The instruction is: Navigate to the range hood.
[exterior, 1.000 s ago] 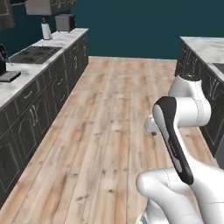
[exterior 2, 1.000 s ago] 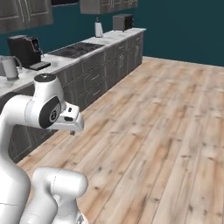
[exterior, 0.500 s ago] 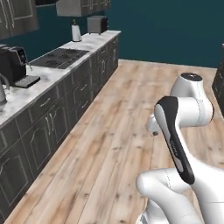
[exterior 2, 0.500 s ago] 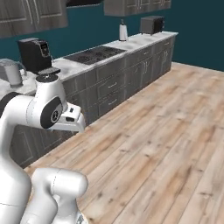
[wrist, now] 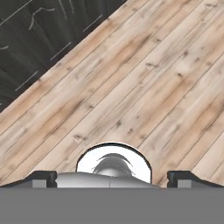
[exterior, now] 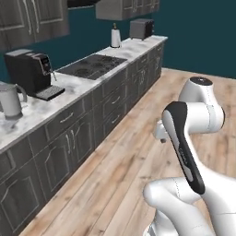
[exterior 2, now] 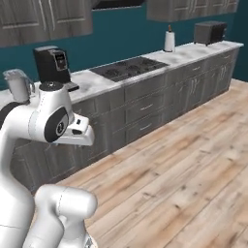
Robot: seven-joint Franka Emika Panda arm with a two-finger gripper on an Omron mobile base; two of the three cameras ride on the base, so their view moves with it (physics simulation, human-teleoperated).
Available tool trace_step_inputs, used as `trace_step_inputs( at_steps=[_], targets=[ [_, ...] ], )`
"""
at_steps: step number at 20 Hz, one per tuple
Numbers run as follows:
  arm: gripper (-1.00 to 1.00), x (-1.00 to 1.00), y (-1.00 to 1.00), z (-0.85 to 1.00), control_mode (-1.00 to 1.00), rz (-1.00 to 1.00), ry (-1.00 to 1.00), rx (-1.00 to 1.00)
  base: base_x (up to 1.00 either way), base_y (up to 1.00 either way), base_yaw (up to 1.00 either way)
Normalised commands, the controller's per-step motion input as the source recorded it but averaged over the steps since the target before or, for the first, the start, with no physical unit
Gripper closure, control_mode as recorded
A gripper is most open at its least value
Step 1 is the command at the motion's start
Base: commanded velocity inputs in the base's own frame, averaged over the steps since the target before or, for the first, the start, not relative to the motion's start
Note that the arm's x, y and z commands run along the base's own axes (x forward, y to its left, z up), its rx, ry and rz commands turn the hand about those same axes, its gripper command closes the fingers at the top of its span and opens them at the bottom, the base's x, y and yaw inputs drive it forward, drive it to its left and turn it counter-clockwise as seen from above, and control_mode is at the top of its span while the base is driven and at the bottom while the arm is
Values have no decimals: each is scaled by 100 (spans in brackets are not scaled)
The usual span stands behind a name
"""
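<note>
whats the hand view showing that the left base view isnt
Hand view alone: the end effector with its two dark fingertips set wide apart, over bare plank floor. Left base view alone: the marble counter with cooktop, coffee machine, kettle and toaster, plus the range hood at the top edge. Shared: the wood floor and dark lower cabinets.

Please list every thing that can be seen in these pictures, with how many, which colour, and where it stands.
range hood: one, dark, at the top edge above the cooktop.
cooktop: one, black, set in the counter.
counter: one, pale marble, over dark cabinets along the wall.
coffee machine: one, black, on the counter.
kettle: one, grey, beside the coffee machine.
paper towel roll: one, white, upright beyond the cooktop.
toaster: one, dark, at the counter's far end.
floor: light wood planks.
tool: dark fingertips set wide apart over the floor.
</note>
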Motion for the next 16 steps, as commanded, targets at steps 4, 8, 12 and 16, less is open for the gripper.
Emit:
trace_step_inputs(
  at_steps=[4,8,12,16],
  targets=[
    [-100,0,0,0,100,0,0,0,100,-25,29],
    [-100,0,0,0,100,0,0,0,100,-32,27],
    [-100,0,0,0,100,0,0,0,100,-38,26],
    [-100,0,0,0,100,0,0,0,100,-49,26]
  ],
)
